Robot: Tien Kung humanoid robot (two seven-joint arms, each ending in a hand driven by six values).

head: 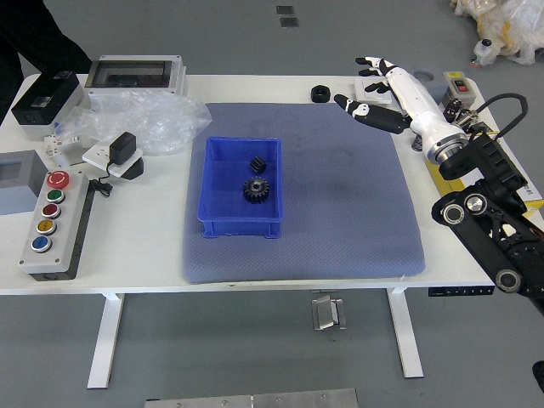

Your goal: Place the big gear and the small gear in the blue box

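My right hand (pixel 374 92) is over the mat's far right part, its fingers spread and holding nothing, well to the right of the blue box (pixel 223 228). Inside the box lie both gears: the big gear (pixel 256 189) flat on the floor near the right wall, and the small gear (pixel 257 165) just beyond it. My left hand is out of view.
The blue-grey mat (pixel 357 229) lies under the box. To the left are a button panel (pixel 61 234), clear plastic wrap (pixel 149 119) and a black plug (pixel 123 148). A black ring (pixel 320 93) sits at the far edge. A person's dark-clothed legs (pixel 42 34) show beyond the table.
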